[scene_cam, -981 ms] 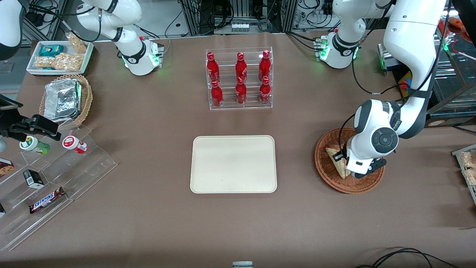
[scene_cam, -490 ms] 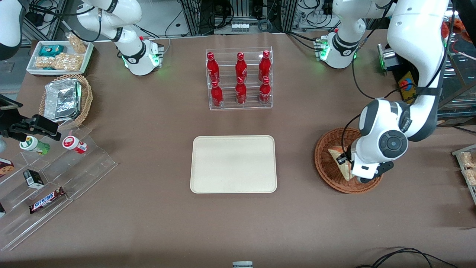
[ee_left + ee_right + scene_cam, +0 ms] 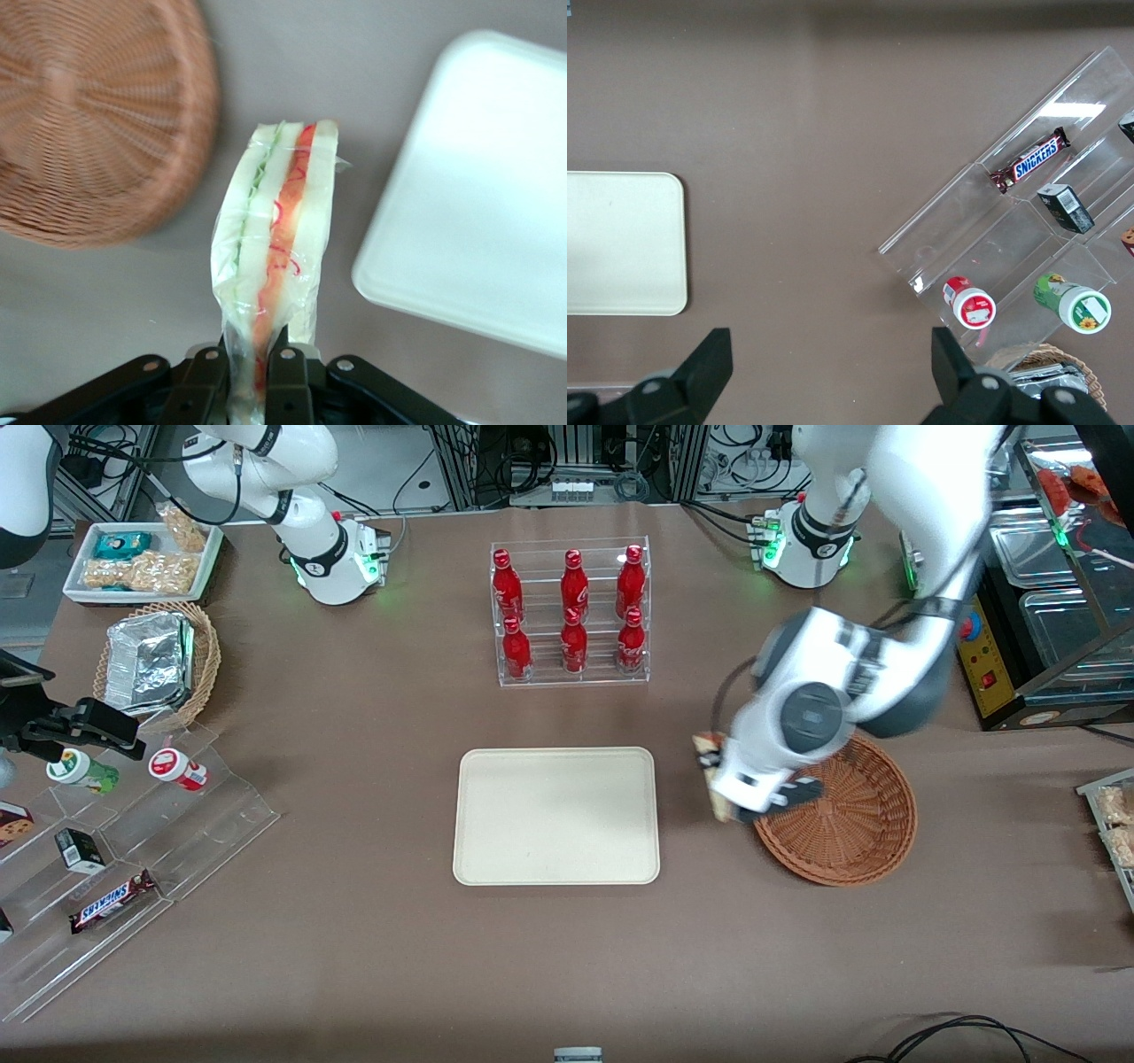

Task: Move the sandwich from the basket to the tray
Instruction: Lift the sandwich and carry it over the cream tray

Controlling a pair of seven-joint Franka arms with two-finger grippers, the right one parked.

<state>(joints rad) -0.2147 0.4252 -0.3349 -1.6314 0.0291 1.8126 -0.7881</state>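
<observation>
The sandwich [image 3: 276,243] was out of the basket [image 3: 849,822] and in the air, held by the hand [image 3: 257,359], whose two fingers [image 3: 285,376] were clamped narrow on its wrapped end. In the wrist view the wedge stood out from the fingers with its cut face showing: white bread, a green layer and an orange-red layer, all under clear film.

By the look of it, the pickup was done and the carry was partly done. The basket lay bare, with nothing in it. The tray [image 3: 555,815] was also bare, so the delivery and release were left to do. In the front view the hand [image 3: 719,786] hung over the brown surface [image 3: 354,957], in the gap between the basket's rim and the tray's nearer short edge, just beside the basket and not yet above the tray. The sandwich [image 3: 714,779] showed only as a pale sliver at the tray-facing edge of the wrist, mostly hidden by the arm.

What remained, as I judged it, was to cross over the tray's rim, lower the sandwich onto the flat cream floor, and open the fingers. The soft bread and slippery film suggested a gentle set-down, since the wedge might tip as the grip let go.
</observation>
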